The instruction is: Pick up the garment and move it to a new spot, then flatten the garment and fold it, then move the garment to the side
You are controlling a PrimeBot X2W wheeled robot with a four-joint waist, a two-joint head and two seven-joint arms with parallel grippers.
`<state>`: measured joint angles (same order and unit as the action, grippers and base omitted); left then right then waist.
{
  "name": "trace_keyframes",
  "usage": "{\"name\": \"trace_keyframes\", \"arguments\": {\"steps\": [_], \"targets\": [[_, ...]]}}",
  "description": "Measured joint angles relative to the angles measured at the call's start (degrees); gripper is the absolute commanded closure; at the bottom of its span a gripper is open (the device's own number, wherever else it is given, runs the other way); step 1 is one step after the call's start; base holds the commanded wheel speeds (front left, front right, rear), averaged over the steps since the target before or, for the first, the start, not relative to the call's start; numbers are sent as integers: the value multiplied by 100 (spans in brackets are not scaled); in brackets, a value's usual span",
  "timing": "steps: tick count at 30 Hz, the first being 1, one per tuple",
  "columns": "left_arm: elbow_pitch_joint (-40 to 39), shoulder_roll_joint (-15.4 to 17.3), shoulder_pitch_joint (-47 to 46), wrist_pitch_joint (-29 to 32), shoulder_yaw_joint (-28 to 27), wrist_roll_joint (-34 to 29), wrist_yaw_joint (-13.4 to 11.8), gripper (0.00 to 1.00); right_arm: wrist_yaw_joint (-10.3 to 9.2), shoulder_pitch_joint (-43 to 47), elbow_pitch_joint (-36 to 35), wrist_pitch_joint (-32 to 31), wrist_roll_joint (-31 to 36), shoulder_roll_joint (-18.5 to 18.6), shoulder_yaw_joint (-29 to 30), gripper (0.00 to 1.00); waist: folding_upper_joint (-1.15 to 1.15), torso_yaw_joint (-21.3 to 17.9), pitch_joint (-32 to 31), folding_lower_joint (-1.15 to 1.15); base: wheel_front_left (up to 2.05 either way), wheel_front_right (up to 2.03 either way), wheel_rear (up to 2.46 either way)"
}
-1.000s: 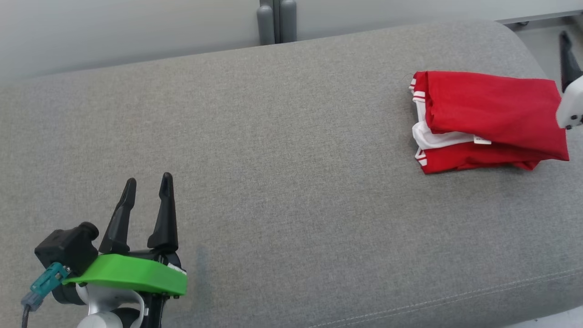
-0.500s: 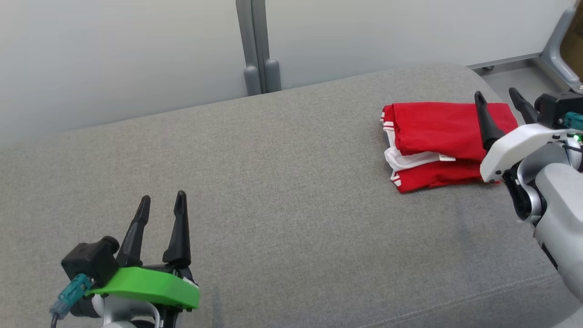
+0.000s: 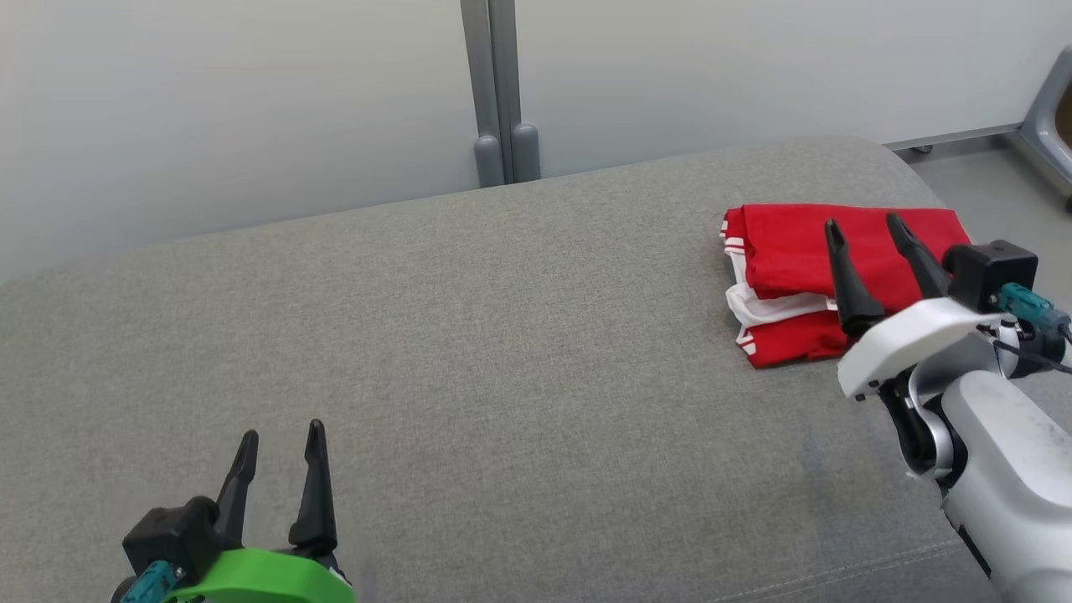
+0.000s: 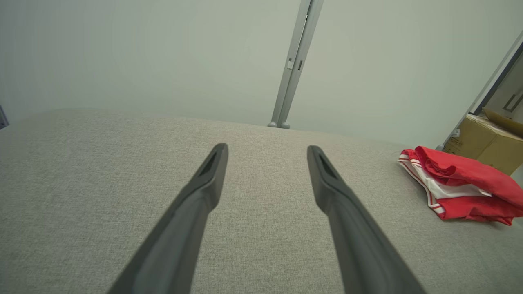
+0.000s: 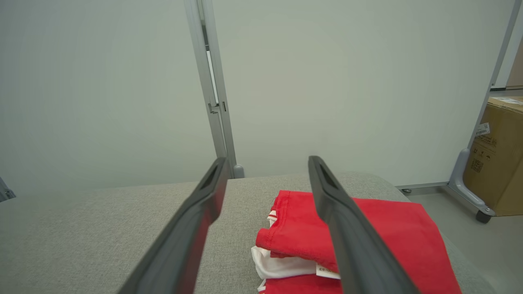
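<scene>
The garment (image 3: 796, 260) is a folded red piece with white trim, lying at the far right end of the grey cushion (image 3: 502, 335). It also appears at the right of the left wrist view as the garment (image 4: 461, 183), and below the fingers in the right wrist view as the garment (image 5: 376, 241). My right gripper (image 3: 865, 224) hovers above the garment's near right part, open, with nothing between its fingers. Far to the left, near the front edge, my left gripper (image 3: 280, 437) stands open and empty.
A grey post (image 3: 500, 92) rises against the pale wall behind the cushion. A cardboard box (image 5: 496, 155) and a wheeled frame foot (image 5: 470, 188) stand on the floor past the cushion's right end. The cushion's right edge curves down close to the garment.
The camera has tilted, shifting the whole picture. My right gripper has come in from the right edge and now hangs over the garment. The left gripper sits lower in view.
</scene>
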<state>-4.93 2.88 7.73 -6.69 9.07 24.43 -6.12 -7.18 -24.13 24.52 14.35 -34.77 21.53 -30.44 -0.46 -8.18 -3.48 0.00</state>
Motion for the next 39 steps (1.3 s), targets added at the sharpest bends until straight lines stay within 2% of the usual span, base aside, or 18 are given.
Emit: {"name": "trace_keyframes", "arguments": {"steps": [6,11,16,27,39], "targets": [[78,0,234,-71,-74,-113,-3,0,-4,767,-389,0,197,-154,499,0,0,142,-5,0,0,0,0],[112,33,483,-196,-234,-385,-53,0,-4,1354,-693,0,675,-348,1083,0,0,237,3,0,0,0,0],[175,24,665,-303,-310,-394,-54,0,-4,1806,-1015,0,984,-555,1343,0,0,281,10,0,0,0,0],[170,20,871,-427,-359,-403,-54,0,-4,2578,-1549,0,1423,-914,1492,0,0,354,14,0,0,0,0],[136,18,905,-505,-358,-420,-64,0,-4,2982,-1872,0,1729,-1109,1521,0,0,433,27,0,0,0,0]]}}
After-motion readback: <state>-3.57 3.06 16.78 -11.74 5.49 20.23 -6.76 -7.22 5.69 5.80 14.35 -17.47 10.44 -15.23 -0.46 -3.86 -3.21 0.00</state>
